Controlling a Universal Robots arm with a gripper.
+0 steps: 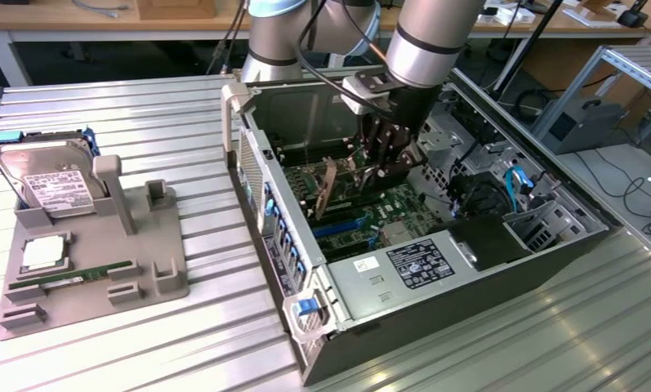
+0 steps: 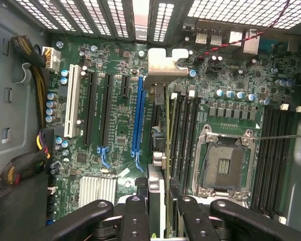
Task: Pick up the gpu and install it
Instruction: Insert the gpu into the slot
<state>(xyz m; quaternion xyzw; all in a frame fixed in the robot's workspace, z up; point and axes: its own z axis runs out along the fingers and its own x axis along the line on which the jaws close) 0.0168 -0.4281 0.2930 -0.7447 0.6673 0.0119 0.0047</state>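
Installing step in hand, by my reading: the gpu (image 1: 327,193) is off its holder and inside the open case (image 1: 262,214), carried low over the board (image 2: 115,150). The fingers (image 2: 135,217) are clamped on the card's upper edge, one on each face. In the wrist view the gpu (image 2: 162,75) shows edge-on, silver bracket toward the vented rear wall, its lower edge just beside the long blue slot (image 2: 137,115). It is not seated there; whether it touches the board I cannot tell. From the exterior view the card looks slightly tilted.

Judgement: seating calls for the card to stand square over the slot, bracket against the rear opening, then a straight press down.

Writing: white label on the drive (image 1: 55,186), black and white stickers on the case shroud (image 1: 421,265), fine print on the board; all too small to read.
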